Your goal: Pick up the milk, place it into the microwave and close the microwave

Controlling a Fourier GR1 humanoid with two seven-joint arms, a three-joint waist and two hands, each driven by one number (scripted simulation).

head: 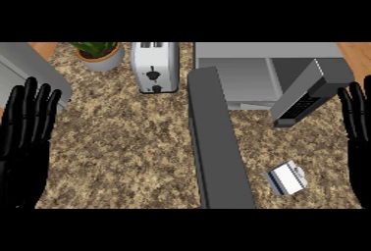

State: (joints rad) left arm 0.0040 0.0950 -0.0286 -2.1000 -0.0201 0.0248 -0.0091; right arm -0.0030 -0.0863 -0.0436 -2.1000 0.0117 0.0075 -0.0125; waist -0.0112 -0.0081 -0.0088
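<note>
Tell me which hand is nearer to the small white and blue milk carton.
Right. The right hand is at the right edge, just up and right of the milk carton. The left hand is at the left edge, beyond the grey microwave door.

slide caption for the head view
Black left hand and right hand rest open; white-and-blue milk carton lies by open grey microwave.

The milk (pixel 287 177) lies on the counter (pixel 123 147) just left of your right hand (pixel 357 128), with the microwave (pixel 250 73) behind it. Its open door (pixel 217 147) runs between the milk and your left hand (pixel 25 142). Beyond your left hand, to its right, stand the plant (pixel 98 53), then the toaster (pixel 155 66).
</note>
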